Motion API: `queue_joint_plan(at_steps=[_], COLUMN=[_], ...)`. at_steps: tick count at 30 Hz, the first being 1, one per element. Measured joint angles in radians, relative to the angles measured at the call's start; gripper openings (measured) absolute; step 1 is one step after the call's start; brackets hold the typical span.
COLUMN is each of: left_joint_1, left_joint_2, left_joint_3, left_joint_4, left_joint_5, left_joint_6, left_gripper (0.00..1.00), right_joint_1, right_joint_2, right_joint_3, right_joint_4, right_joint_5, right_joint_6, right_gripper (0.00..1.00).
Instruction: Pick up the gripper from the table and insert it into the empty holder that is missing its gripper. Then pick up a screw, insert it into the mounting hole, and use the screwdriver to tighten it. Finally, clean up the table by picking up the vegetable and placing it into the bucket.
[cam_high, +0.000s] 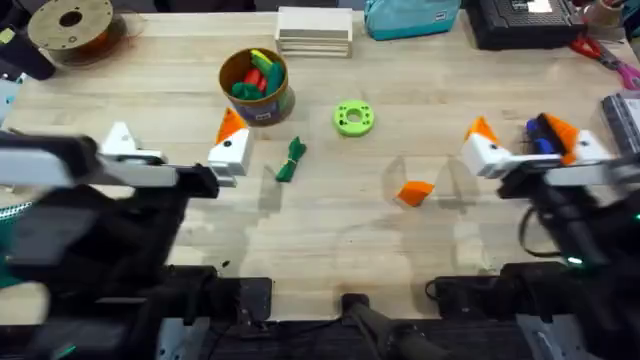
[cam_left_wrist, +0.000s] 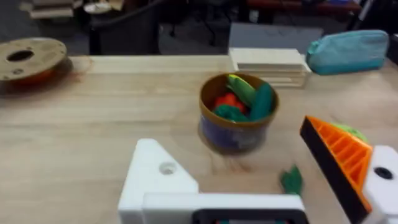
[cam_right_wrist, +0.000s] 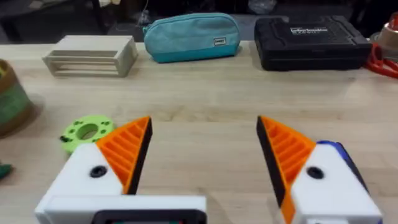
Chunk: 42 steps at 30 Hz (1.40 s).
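Note:
The loose orange gripper pad lies on the table right of centre. My left gripper is open near the bucket. One of its white fingers is a bare holder with a mounting hole, while the other carries an orange pad. A green vegetable lies just beyond it. My right gripper is open, with both orange pads in place. A blue screwdriver sits beside its outer finger. I cannot make out a screw.
A green ring lies mid-table. Along the far edge stand a filament spool, a slatted wooden rack, a teal pouch and a black case. Red scissors lie at the far right.

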Motion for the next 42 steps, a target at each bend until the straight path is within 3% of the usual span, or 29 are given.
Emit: queue_joint_plan(at_steps=[8, 13, 19, 20, 25, 26, 31, 32, 38, 42], left_joint_1=[0.000, 0.000, 0.000, 0.000, 0.000, 0.000, -0.007, -0.049, -0.184, -0.220], left_joint_2=[0.362, 0.561, 0.693, 0.710, 0.766, 0.772, 0.780, 0.787, 0.796, 0.797], left_joint_3=[0.475, 0.600, 0.605, 0.605, 0.605, 0.605, 0.605, 0.605, 0.606, 0.606], left_joint_4=[-0.543, -0.609, -0.613, -0.608, -0.584, -0.567, -0.398, -0.272, -0.223, -0.249], left_joint_5=[0.154, 0.232, 0.262, 0.265, 0.269, 0.270, 0.385, 0.486, 0.573, 0.592], left_joint_6=[0.030, 0.050, 0.058, 0.057, 0.058, 0.068, 0.065, 0.064, 0.063, 0.049], left_gripper=[0.986, 0.986, 0.989, 0.909, 0.115, 0.110, 0.904, 0.984, 0.986, 0.987], right_joint_1=[0.000, 0.000, 0.000, 0.000, 0.000, 0.000, 0.000, 0.000, 0.000, 0.000], right_joint_2=[0.169, 0.237, 0.239, 0.239, 0.239, 0.239, 0.239, 0.239, 0.239, 0.239], right_joint_3=[0.386, 0.451, 0.451, 0.451, 0.451, 0.451, 0.451, 0.451, 0.451, 0.451], right_joint_4=[-0.303, -0.331, -0.333, -0.333, -0.333, -0.333, -0.333, -0.333, -0.333, -0.333], right_joint_5=[-0.006, -0.008, -0.008, -0.008, -0.008, -0.008, -0.008, -0.008, -0.008, -0.008], right_joint_6=[0.003, 0.003, 0.003, 0.003, 0.003, 0.003, 0.003, 0.003, 0.003, 0.003], right_gripper=[0.990, 0.989, 0.989, 0.990, 0.990, 0.990, 0.990, 0.990, 0.990, 0.990])
